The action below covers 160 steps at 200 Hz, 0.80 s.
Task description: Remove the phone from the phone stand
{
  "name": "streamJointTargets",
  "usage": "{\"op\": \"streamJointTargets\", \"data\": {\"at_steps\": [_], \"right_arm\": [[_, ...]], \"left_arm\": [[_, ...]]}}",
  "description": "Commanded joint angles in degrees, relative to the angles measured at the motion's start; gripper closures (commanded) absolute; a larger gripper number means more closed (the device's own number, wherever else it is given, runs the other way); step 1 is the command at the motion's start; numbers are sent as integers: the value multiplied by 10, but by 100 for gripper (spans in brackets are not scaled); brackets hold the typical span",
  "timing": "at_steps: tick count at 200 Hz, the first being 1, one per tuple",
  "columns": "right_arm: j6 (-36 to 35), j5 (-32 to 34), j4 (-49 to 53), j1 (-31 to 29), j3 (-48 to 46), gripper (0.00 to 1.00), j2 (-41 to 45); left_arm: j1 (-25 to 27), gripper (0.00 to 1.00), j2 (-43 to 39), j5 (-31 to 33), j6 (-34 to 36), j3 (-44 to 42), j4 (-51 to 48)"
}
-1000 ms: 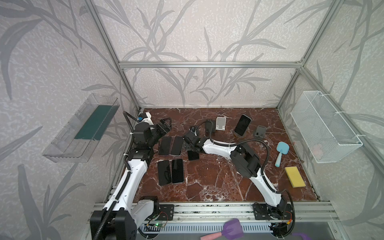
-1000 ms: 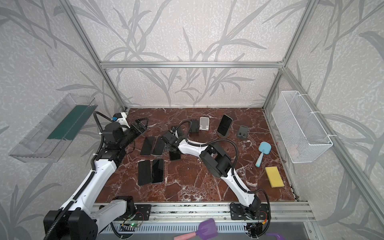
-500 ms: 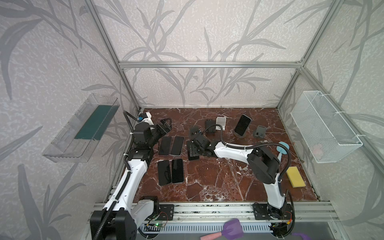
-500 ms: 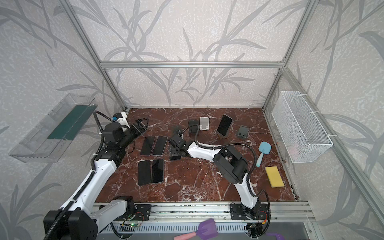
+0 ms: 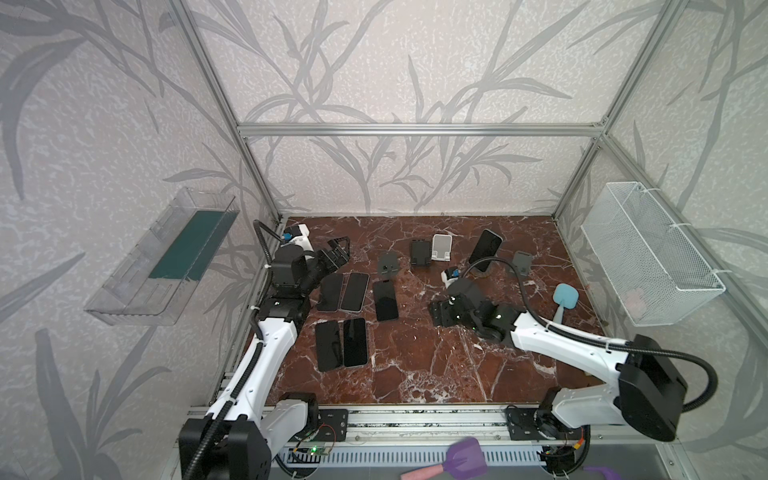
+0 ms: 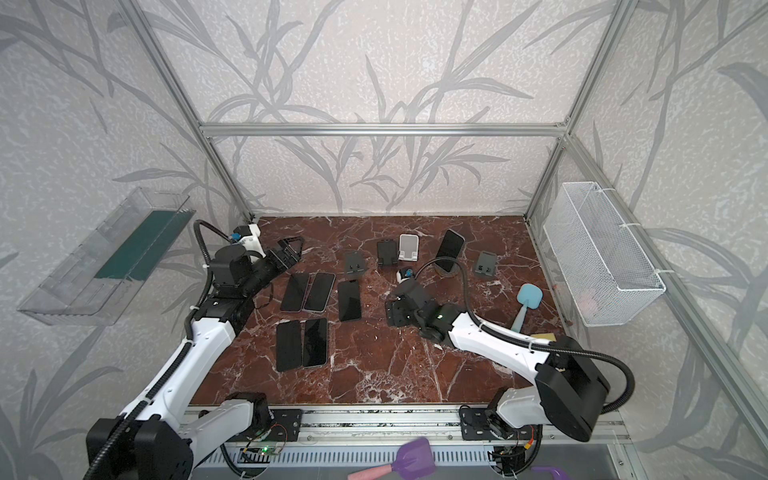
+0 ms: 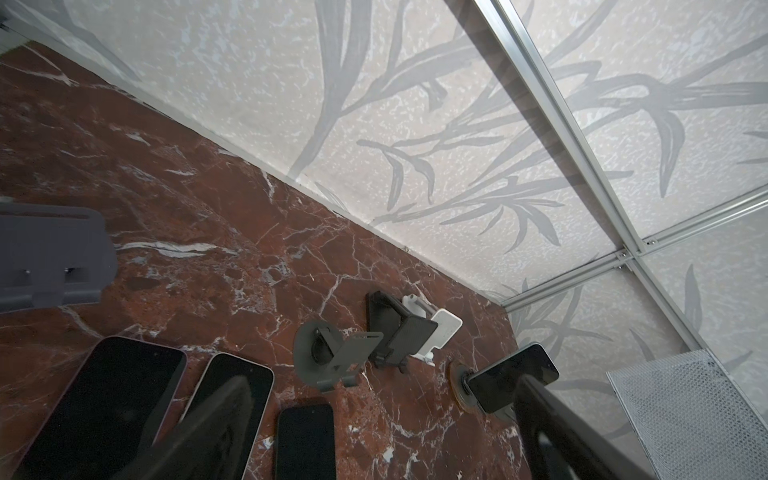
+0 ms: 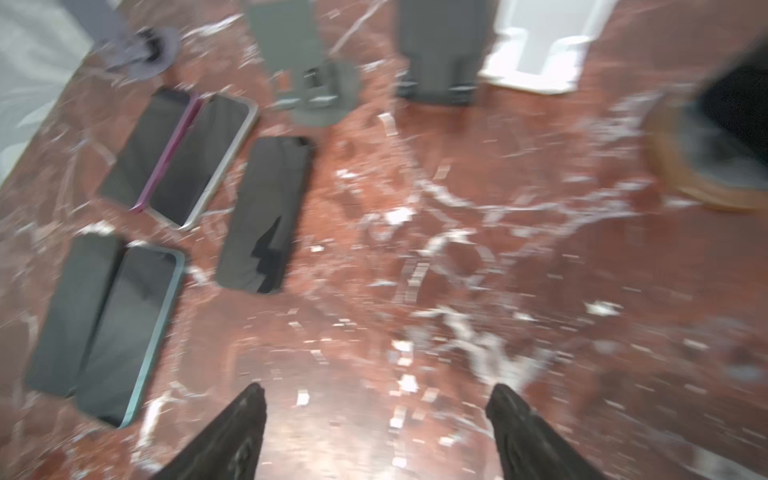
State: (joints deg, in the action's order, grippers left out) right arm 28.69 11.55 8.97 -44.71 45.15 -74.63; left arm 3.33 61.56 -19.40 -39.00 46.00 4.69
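Observation:
A dark phone point(image 5: 485, 248) point(image 6: 450, 248) leans on a phone stand with a round wooden base point(image 7: 459, 388) point(image 8: 702, 178) at the back right of the marble table. In the left wrist view the phone point(image 7: 512, 376) shows its dark screen. My right gripper point(image 5: 441, 312) point(image 6: 394, 312) point(image 8: 378, 399) is open with nothing in it. It hangs low over bare marble, in front of and left of the stand. My left gripper point(image 5: 338, 253) point(image 6: 289, 250) point(image 7: 382, 390) is wide open and holds nothing, far left near the back wall.
Several phones point(image 5: 385, 300) lie flat, screens up, left of centre. Empty stands rise behind them: grey point(image 5: 388, 266), black point(image 5: 419, 252), white point(image 5: 441, 247) and grey point(image 5: 521, 262). A blue brush point(image 5: 564, 300) lies at the right. A wire basket point(image 5: 648, 257) hangs on the right wall.
My right gripper has drawn back to the right and forward, away from the flat black phone at centre, with its jaws wider. My left gripper has shifted slightly to the right.

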Motion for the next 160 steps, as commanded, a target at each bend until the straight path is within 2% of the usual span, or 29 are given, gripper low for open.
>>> {"op": "streamJointTargets", "data": {"at_steps": [1, 13, 22, 37, 49, 72, 102, 136, 157, 160], "right_arm": [[-14, 36, -40, 44, -49, 13, 63], [14, 85, -44, 78, -79, 9, 94], [50, 97, -50, 117, -102, 8, 109], [105, 43, -121, 187, -149, 8, 119], [117, -5, -178, 221, -165, 8, 111], [101, -37, -171, 259, -115, 7, 82], [105, -88, -129, 322, -70, 7, 66], [122, -127, -103, 369, -106, 7, 114], [84, -177, -65, 378, -117, 6, 141], [56, -187, -57, 378, -116, 6, 142]], "left_arm": [[33, 1, 14, -13, 5, 13, 17], [65, 1, 15, -7, 25, 16, 11], [93, 1, 11, 3, 49, 14, 7], [139, 1, 1, 25, 89, 7, 4], [180, 1, -9, 52, 129, -4, 6], [244, 1, -8, 86, 194, -18, 6], [274, 1, 12, 79, 214, -20, 10], [285, 1, 43, 51, 198, -23, 52], [290, 4, 97, 11, 181, 16, 71], [293, 6, 108, 7, 181, 28, 64]]}}
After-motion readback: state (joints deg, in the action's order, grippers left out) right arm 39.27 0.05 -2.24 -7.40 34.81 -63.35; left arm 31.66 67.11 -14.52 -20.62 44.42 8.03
